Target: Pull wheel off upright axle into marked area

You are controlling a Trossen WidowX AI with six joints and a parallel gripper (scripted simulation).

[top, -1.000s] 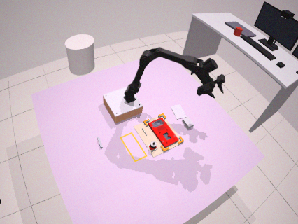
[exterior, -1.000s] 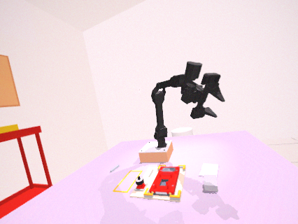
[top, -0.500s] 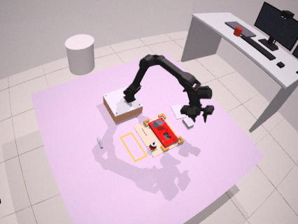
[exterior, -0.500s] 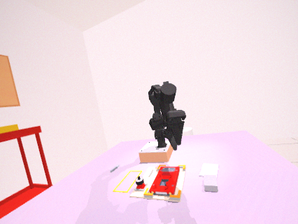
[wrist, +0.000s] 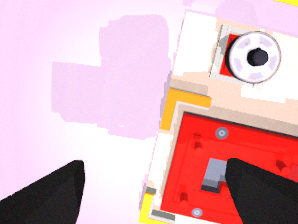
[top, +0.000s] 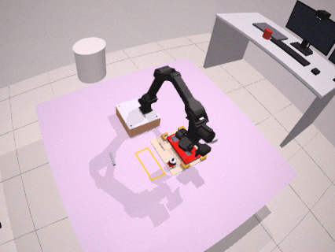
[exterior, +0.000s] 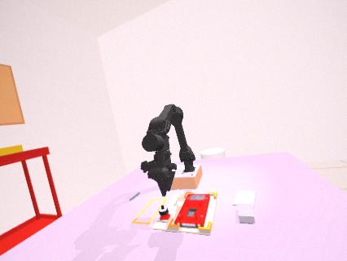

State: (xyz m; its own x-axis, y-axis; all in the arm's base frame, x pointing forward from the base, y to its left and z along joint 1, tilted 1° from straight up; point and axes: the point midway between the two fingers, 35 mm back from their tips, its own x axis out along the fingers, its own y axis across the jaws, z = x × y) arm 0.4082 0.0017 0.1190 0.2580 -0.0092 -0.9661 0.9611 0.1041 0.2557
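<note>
The wheel [top: 172, 161] [exterior: 164, 211] [wrist: 256, 58], white with a dark hub, sits on its upright axle on a red mount at the near end of a tan board [top: 158, 144]. The yellow marked rectangle [top: 144, 166] [exterior: 142, 211] lies on the table right beside it. A red plate [top: 185, 154] [exterior: 193, 210] [wrist: 200, 156] lies on the same board. My gripper [top: 197, 150] [exterior: 164, 191] [wrist: 156, 216] is open and empty. It hangs above the board's edge by the red plate, short of the wheel and touching nothing.
The arm's wooden base block [top: 138, 120] [exterior: 188, 178] stands behind the board. A small grey pin [top: 112, 158] [exterior: 134, 196] lies left of the rectangle. Two pale blocks [exterior: 244, 197] [exterior: 246, 216] lie right of the board. A cylinder [top: 90, 59] and a desk [top: 275, 51] stand off the table.
</note>
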